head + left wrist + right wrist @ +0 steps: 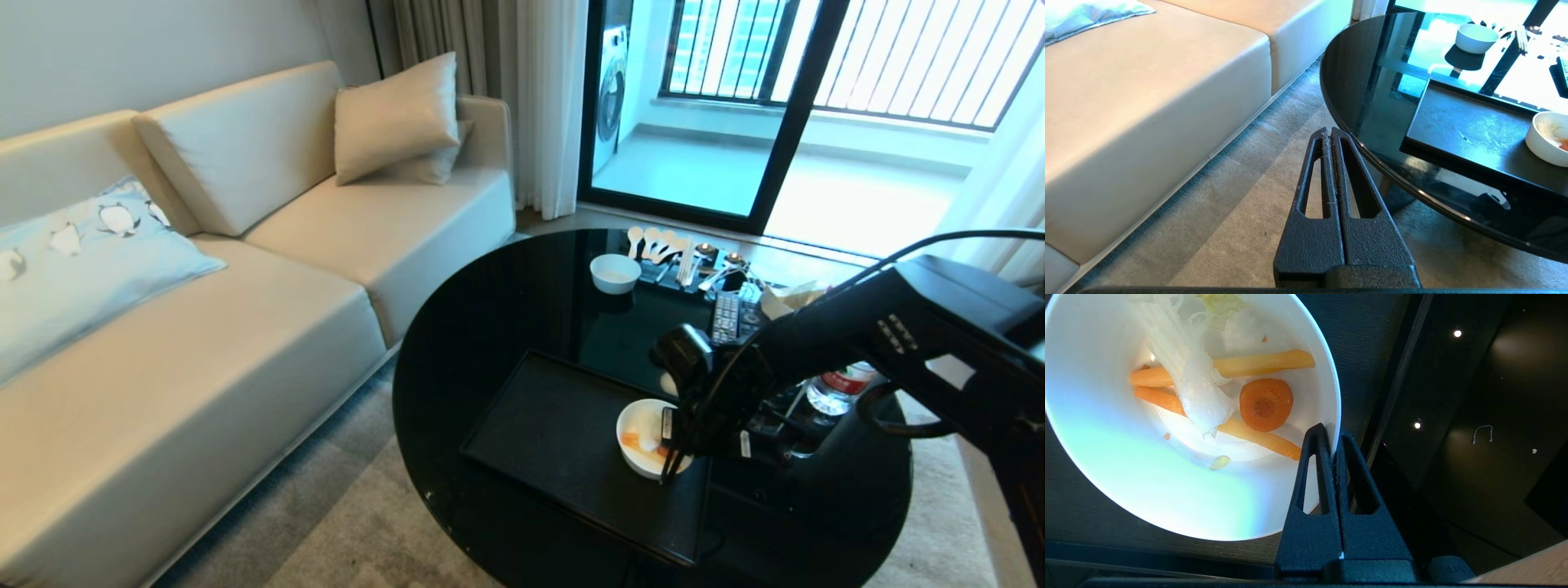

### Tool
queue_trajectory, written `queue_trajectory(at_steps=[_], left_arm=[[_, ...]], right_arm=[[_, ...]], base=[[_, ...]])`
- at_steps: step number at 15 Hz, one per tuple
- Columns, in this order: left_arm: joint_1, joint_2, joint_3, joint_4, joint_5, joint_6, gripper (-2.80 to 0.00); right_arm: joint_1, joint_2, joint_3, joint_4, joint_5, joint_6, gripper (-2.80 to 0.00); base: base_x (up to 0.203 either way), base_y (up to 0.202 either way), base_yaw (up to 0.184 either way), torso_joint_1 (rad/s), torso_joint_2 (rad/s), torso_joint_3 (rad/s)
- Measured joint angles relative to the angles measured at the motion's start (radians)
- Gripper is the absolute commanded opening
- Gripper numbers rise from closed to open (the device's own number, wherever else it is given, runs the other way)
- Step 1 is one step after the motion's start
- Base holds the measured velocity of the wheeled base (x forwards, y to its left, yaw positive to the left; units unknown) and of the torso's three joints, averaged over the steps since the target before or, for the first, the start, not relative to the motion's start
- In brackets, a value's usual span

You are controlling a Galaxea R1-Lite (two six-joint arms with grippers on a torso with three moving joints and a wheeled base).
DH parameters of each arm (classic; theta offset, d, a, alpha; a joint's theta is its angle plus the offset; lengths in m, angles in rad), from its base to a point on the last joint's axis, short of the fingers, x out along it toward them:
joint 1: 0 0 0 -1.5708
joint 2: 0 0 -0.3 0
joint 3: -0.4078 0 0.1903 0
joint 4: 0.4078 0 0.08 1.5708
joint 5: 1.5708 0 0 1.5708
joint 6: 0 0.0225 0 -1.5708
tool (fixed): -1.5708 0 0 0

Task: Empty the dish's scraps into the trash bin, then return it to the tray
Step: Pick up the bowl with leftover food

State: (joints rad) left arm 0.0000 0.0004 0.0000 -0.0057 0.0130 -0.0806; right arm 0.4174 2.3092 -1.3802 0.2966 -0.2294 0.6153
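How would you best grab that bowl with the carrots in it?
By its thin rim, from above: the bowl sits upright and open on the tray. The right gripper is pinching the rim that way, one finger inside, one outside.

A cream sofa (245, 269) with cushions lines the wall. Daylight pours through the balcony's sliding glass door (784, 106) onto grey carpet (343, 523).

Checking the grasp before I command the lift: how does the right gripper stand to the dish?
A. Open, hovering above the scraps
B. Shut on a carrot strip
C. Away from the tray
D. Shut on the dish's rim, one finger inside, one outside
D: the right gripper pinches the dish wall at its rim, the dish on the tray.
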Motion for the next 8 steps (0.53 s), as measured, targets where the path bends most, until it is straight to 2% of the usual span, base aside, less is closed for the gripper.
queue_trajectory(at_steps=[3,8], left_arm=[[0.000,0.000,0.000,0.000,0.000,0.000,-2.80],[0.000,0.000,0.000,0.000,0.000,0.000,-2.80]], right_arm=[[-0.009,-0.025,0.000,0.006,0.006,0.018,-2.80],[-0.067,-0.103,0.017,0.057,0.072,0.018,-2.80]], base=[[0.000,0.000,0.000,0.000,0.00,0.000],[0.000,0.000,0.000,0.000,0.00,0.000]])
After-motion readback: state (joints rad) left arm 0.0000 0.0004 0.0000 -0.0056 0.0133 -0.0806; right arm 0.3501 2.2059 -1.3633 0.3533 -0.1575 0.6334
